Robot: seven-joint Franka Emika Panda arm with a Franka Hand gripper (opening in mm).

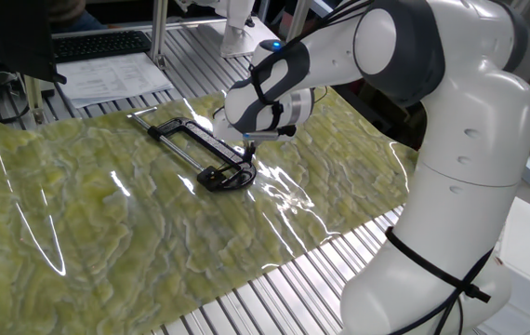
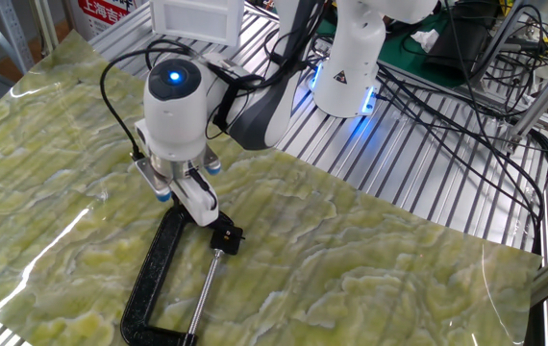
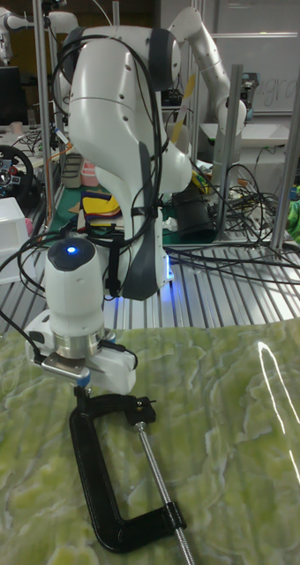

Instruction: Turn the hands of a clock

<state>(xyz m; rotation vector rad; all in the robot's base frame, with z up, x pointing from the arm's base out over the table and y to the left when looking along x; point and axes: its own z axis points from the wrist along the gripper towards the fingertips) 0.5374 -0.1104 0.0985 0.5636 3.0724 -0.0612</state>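
Gripper point(image 2: 197, 204) state: can't tell | over my clamp point(image 2: 163, 279) | rigid, heavy metal | grip knob end point(image 2: 224, 236), rod point(image 2: 204, 288) slippery

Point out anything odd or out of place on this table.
No clock dial shows: only a black C-clamp lying flat on the green mat, with the gripper at its upper end. The glossy mat is wrinkled. Nothing looks spilled or broken.
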